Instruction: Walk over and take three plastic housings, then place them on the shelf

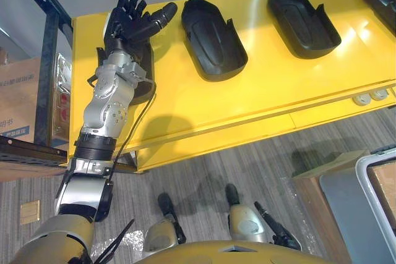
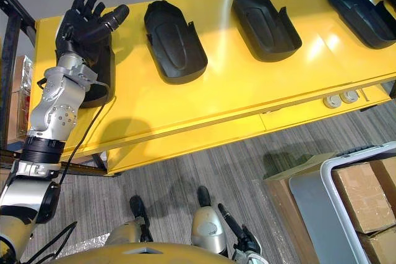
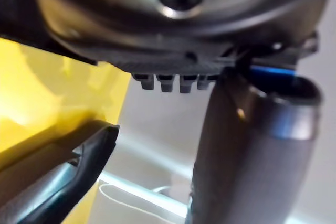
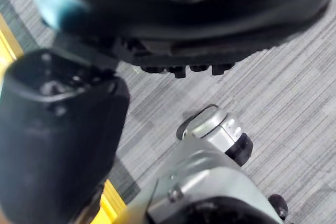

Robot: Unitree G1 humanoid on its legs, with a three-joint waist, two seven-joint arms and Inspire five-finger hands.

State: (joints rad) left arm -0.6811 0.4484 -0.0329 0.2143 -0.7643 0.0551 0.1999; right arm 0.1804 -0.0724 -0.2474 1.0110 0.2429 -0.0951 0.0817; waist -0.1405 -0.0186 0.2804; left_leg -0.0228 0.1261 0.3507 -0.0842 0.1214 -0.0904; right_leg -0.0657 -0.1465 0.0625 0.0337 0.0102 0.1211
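Your left hand – fingers spread straight – over the end housing at 10 o'clock; more housings along the yellow tabletop. Your right hand – fingers, spread straight. A crate at 4 o'clock holds cardboard boxes; grey carpet.

We noted a glossy yellow table, streaked with pale glare. Along it, the left-end housing, second housing, third housing and fourth housing were all plain black. Over the table's left end the left hand was black too, on a silver-grey arm. In front of the table the floor was grey with fine darker stripes. Off the table's right front, brown cardboard boxes sat in a white-rimmed bin. Beside the table's left end stood a black rack.
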